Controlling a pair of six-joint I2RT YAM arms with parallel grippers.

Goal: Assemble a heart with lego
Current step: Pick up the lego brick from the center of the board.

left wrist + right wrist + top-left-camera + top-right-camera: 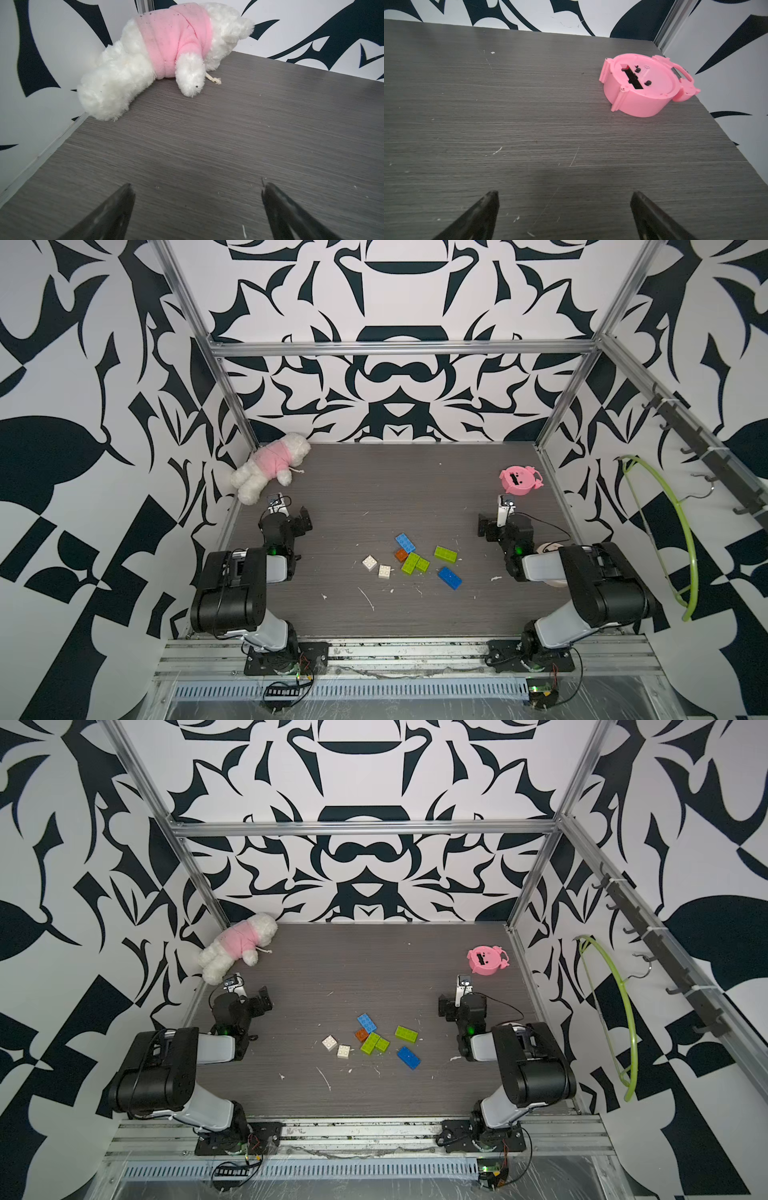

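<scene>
The lego lies loose at mid-table in both top views: a blue brick [405, 542] [367, 1022], an orange-brown one [401, 554], two lime-green ones touching [414, 563], a third lime-green [445, 554], another blue [449, 577] and two white squares [369, 562] [385, 571]. No heart is in view. My left gripper [198, 187] [293, 516] hovers open over bare table at the far left, facing the plush toy. Near the far right, my right gripper [564, 193] [495, 519] is open too, with nothing between its fingers. Neither wrist view shows any brick.
A pink-and-white plush toy [270, 466] [166, 52] lies in the back left corner. A pink round pig toy [519, 480] [643, 85] sits at the back right. Patterned walls with metal rails [399, 349] enclose the table. A green hanger [685, 531] hangs outside on the right.
</scene>
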